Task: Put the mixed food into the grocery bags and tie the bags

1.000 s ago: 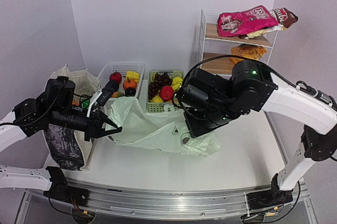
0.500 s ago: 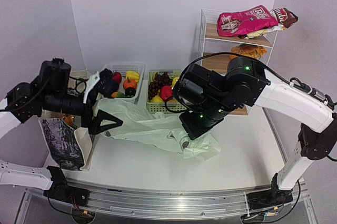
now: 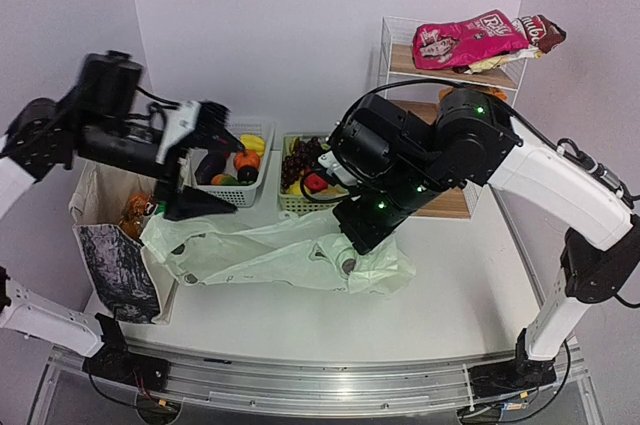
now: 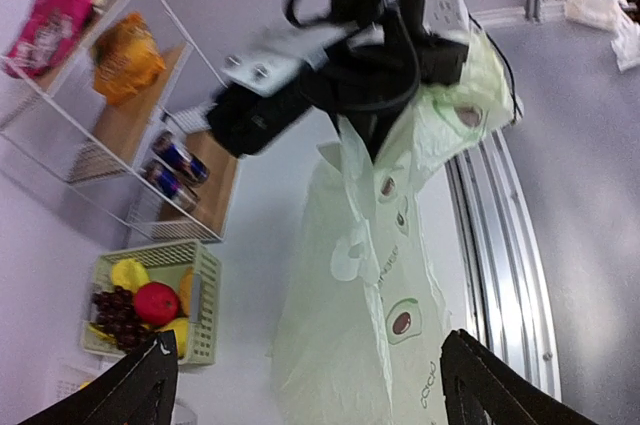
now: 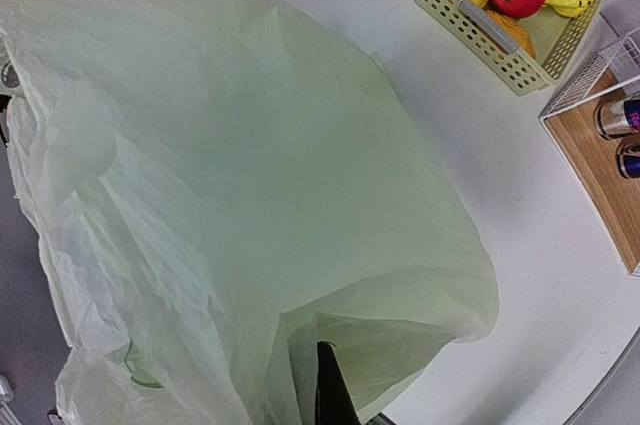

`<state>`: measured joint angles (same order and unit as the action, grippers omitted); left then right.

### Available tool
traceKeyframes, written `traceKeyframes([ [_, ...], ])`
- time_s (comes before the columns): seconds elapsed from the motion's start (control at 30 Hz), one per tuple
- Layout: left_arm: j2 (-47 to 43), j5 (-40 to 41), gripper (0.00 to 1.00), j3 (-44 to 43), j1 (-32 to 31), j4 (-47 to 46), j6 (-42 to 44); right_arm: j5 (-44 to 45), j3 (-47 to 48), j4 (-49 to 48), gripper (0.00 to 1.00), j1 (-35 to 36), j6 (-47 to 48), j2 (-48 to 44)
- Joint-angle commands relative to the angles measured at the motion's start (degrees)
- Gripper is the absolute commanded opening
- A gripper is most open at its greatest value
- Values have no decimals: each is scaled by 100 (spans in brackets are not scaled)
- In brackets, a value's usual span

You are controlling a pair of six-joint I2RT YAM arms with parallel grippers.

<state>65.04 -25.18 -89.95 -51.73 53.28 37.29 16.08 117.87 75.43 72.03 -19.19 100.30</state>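
Observation:
The pale-green plastic bag [image 3: 270,250] printed with avocados lies slack across the table, its left end against the beige canvas tote [image 3: 112,255]. My right gripper [image 3: 356,238] is shut on the bag's right end; in the right wrist view the film [image 5: 250,145] folds round the closed fingers [image 5: 326,390]. My left gripper [image 3: 213,165] hangs open above the bag's left end, holding nothing; its wrist view shows the bag [image 4: 380,265] well below. Apple [image 3: 317,182], grapes [image 3: 299,157] and bananas [image 3: 336,155] sit in the green basket [image 3: 292,203].
A white basket [image 3: 262,130] of fruit stands beside the green one. The wire shelf [image 3: 392,65] at the back right carries a pink packet [image 3: 470,37], an orange packet [image 4: 125,55] and cans [image 4: 172,158]. Something orange [image 3: 134,210] lies inside the tote.
My left gripper opened, let go of the plastic bag and rose up and back. The bag's left end dropped onto the table by the tote. The right gripper kept its hold.

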Motion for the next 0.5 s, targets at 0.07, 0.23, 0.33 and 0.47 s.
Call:
traceKeyframes([
  [0.07, 565, 535, 94, 66, -666, 1145, 738, 14, 184, 31, 0, 13, 74, 55],
  [0.23, 680, 889, 88, 505, -792, 998, 368, -37, 285, 35, 0, 13, 119, 116],
  [0.33, 579, 1547, 79, 752, -798, 436, 332, -75, 297, 35, 0, 13, 157, 78],
  [0.47, 395, 1974, 71, 1042, -794, 116, 467, -62, 220, 33, 0, 13, 225, -9],
])
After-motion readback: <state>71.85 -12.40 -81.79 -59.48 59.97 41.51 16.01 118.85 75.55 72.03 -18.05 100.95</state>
